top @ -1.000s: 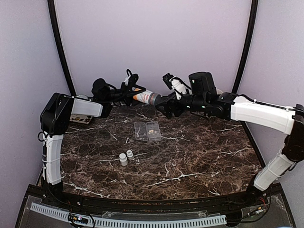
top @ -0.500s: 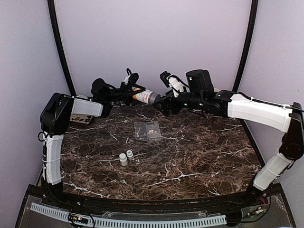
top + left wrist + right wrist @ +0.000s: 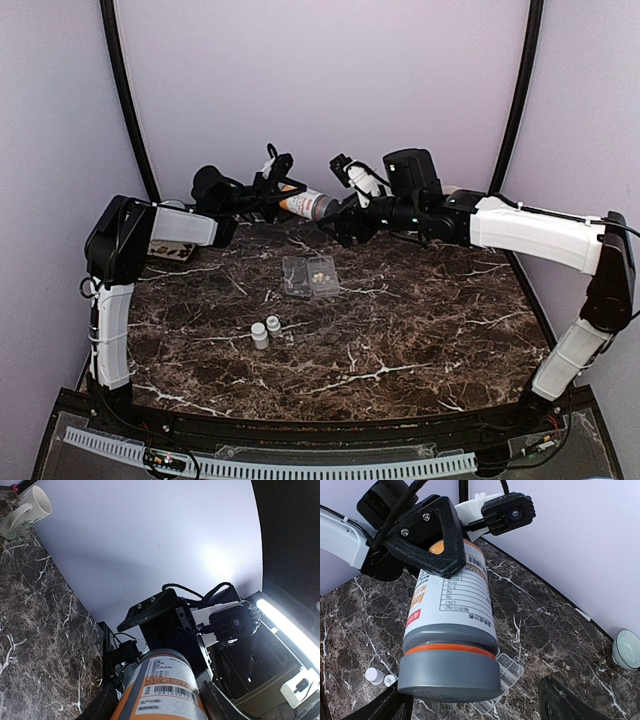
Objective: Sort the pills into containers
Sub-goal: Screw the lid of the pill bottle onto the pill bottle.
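Observation:
An orange bottle (image 3: 305, 205) with a grey cap (image 3: 450, 672) is held level above the back of the table. My left gripper (image 3: 283, 199) is shut on its body; in the left wrist view (image 3: 160, 710) its fingers (image 3: 105, 705) press both sides. My right gripper (image 3: 340, 222) is open, and in the right wrist view (image 3: 480, 705) its fingers stand apart on either side of the cap without touching it. The clear pill box (image 3: 310, 275) lies open mid-table with several cream pills (image 3: 319, 273) in one compartment. Part of the box (image 3: 512, 667) shows under the bottle.
Two small white bottles (image 3: 266, 331) stand in front of the pill box and also show in the right wrist view (image 3: 374, 676). A pale cup (image 3: 627, 649) sits by the back wall. A mug (image 3: 25, 510) stands at the table's far edge. A flat item (image 3: 165, 250) lies by the left arm.
My right arm has moved left, bringing its open fingers up around the bottle's cap. The left arm and the bottle have stayed in place.

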Robot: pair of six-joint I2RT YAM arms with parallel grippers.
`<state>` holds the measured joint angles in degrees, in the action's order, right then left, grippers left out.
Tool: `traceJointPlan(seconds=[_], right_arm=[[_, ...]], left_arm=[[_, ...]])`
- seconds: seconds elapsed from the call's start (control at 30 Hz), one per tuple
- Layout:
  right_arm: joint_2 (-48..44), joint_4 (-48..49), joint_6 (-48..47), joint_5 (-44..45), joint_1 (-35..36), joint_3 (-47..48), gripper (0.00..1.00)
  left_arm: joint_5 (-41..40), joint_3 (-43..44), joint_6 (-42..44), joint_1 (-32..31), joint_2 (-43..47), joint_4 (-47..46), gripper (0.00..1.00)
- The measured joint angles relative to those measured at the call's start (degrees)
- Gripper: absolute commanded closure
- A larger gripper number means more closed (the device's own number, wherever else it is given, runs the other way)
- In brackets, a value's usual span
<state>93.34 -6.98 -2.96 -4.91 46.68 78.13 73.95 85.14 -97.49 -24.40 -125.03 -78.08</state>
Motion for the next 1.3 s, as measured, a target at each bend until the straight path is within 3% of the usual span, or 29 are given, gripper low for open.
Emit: traceJointPlan(seconds=[0.5, 0.7, 0.77, 0.9, 1.1, 1.3], right_arm=[[0.0, 0.1, 0.0, -0.9, 0.0, 1.0, 0.16], [0.0, 0.0, 0.1, -1.6, 0.0, 1.2, 0.27], [0.2, -0.2, 0.2, -2.0, 0.0, 1.6, 0.36], [0.6, -0.5, 1.4, -3.3, 0.0, 2.3, 0.39], [1.8, -1.0, 9.7, -8.4, -1.9, 4.9, 0.46], [3.0, 3.0, 28.9, -18.6, -6.2, 4.9, 0.51]], left_arm=[[0.2, 0.0, -0.7, 0.0, 0.0, -1.1, 1.00], [0.2, 0.0, -0.7, -0.2, 0.0, -1.2, 1.00], [0.1, 0.0, -0.7, -0.2, 0.0, -1.2, 1.00], [0.0, 0.0, -0.8, -0.2, 0.0, -1.5, 1.00], [-0.6, 0.3, -0.5, -0.2, 0.0, -1.6, 1.00], [-2.0, 1.2, 0.9, -0.2, 0.0, -0.8, 1.00]])
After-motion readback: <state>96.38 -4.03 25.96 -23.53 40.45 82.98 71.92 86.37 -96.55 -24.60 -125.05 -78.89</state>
